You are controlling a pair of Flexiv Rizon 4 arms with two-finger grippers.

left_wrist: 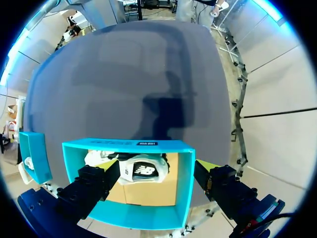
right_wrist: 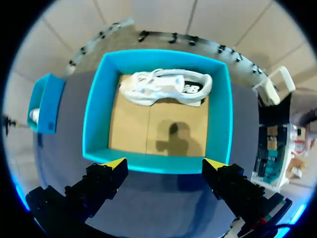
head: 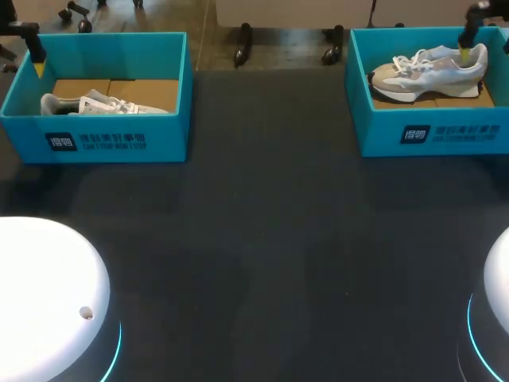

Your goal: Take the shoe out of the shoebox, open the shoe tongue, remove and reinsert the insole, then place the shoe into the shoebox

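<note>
Our right gripper [right_wrist: 166, 166] hangs above the near wall of the right box [right_wrist: 96, 114], with its two fingers wide apart and nothing between them. Ahead of it, the right shoe [right_wrist: 166, 87] stands upright on the cardboard floor of this box, close to the far wall, and the fingers do not touch it. Our left gripper [left_wrist: 158, 167] is also wide apart and holds nothing. It is over one end of the left box [left_wrist: 114, 146], and the left shoe [left_wrist: 143, 169] lies inside this box, ahead of the fingers and apart from them. Both boxes stand at the far side of the table [head: 262, 239], well apart from each other. As we judge it, no step of the task shows as done: each shoe is in its box, no insole lies outside, and we cannot tell if a tongue is opened, because it is too small to see. What is left is the whole chain: take a shoe out, open the tongue, pull the insole and put it back, then return the shoe. However, a finished task would look much the same, so we cannot exclude this.
</note>
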